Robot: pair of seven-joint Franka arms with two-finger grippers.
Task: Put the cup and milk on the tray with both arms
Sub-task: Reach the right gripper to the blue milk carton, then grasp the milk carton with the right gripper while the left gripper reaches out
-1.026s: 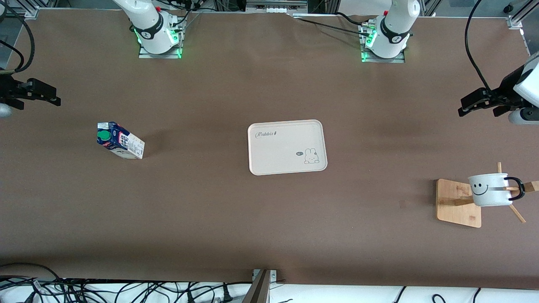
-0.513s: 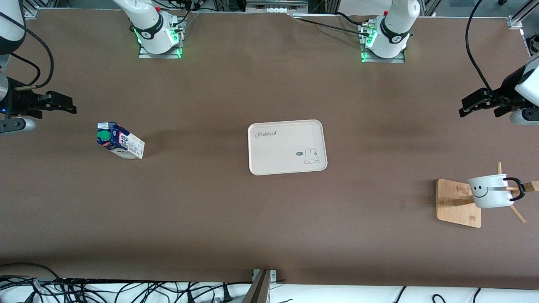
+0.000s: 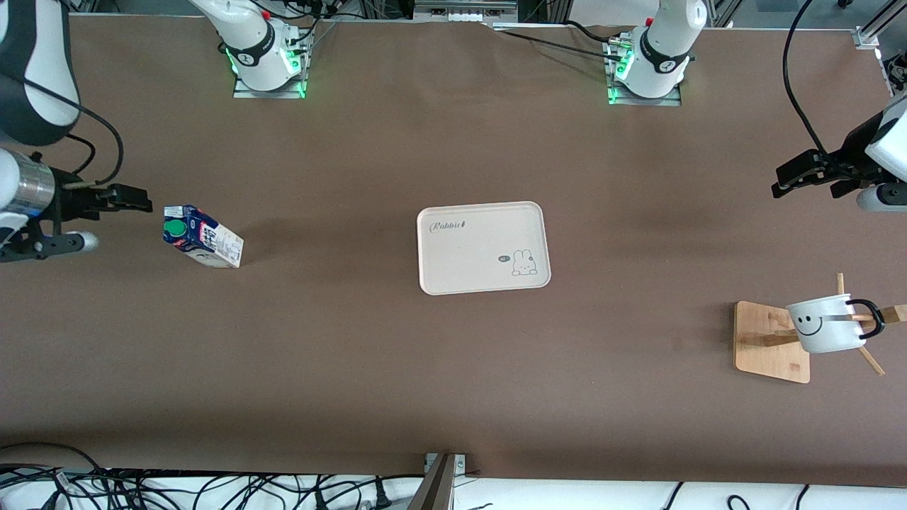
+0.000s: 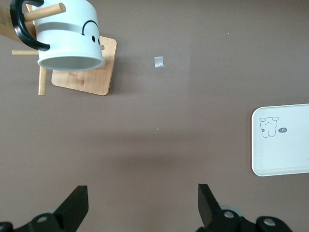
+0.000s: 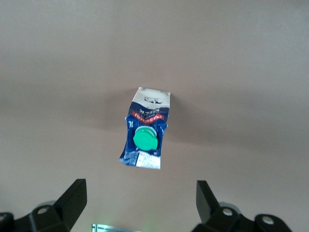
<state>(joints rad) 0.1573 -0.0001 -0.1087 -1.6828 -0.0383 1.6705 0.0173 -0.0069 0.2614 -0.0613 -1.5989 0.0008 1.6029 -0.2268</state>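
Note:
The milk [image 3: 203,237], a dark blue and white carton with a green cap, stands toward the right arm's end of the table. It also shows in the right wrist view [image 5: 146,133]. My right gripper [image 3: 142,202] is open and empty, still high above the table and apart from the milk. The cup [image 3: 825,324], white with a smiley face, hangs by its black handle on a wooden stand's peg [image 4: 70,34]. My left gripper [image 3: 779,180] is open and empty over bare table [image 4: 141,205]. The pink-cream tray [image 3: 484,247] lies empty mid-table [image 4: 282,140].
The wooden stand base [image 3: 769,340] lies under the cup, with pegs sticking out [image 4: 87,77]. A small tape mark [image 4: 159,62] is on the brown table beside it. The arm bases [image 3: 266,64] glow green along the table's edge farthest from the front camera. Cables lie past the edge nearest it.
My right gripper has moved in from the table's end and down toward the milk, still well above it. My left gripper has barely moved. Milk, cup and tray have not moved.

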